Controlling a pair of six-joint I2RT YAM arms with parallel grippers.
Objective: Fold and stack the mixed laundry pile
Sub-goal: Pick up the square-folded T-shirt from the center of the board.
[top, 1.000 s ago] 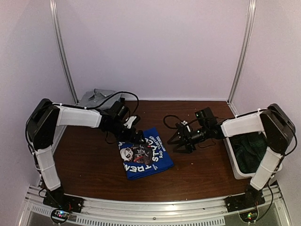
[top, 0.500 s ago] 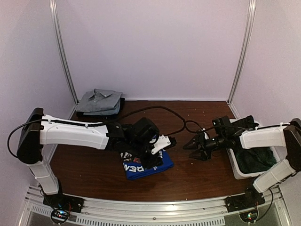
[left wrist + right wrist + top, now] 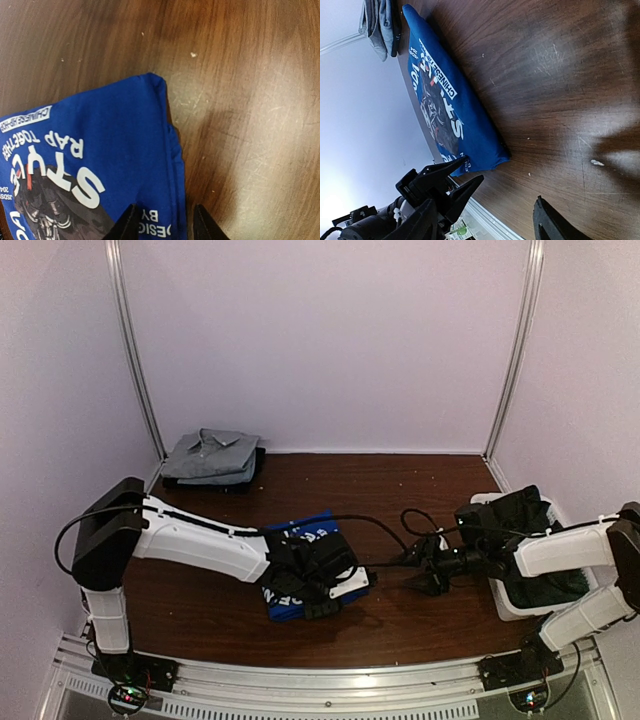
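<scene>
A folded royal-blue shirt (image 3: pixel 297 562) with a white-lettered print lies flat on the brown table, also in the left wrist view (image 3: pixel 100 150) and the right wrist view (image 3: pixel 447 105). My left gripper (image 3: pixel 335 592) hovers over its right front edge. Its jaws (image 3: pixel 165 227) stand part open astride the hem, one fingertip over cloth and one over bare wood, with no cloth pinched. The same gripper (image 3: pixel 472 169) shows beside the shirt's corner. My right gripper (image 3: pixel 418 575) hangs low to the right of the shirt, open and holding nothing (image 3: pixel 485 222). A folded grey shirt (image 3: pixel 210 455) rests on a dark piece at the back left.
A white bin (image 3: pixel 505 605) stands at the right edge with dark green-black cloth (image 3: pixel 525 515) heaped in it and spilling over its rim. Black cables (image 3: pixel 385 525) loop over the table between the arms. Metal posts flank the back wall.
The left arm swung from the back left across the blue shirt to its right front edge, and its jaws narrowed. The right gripper drew back to the right and dropped lower.
</scene>
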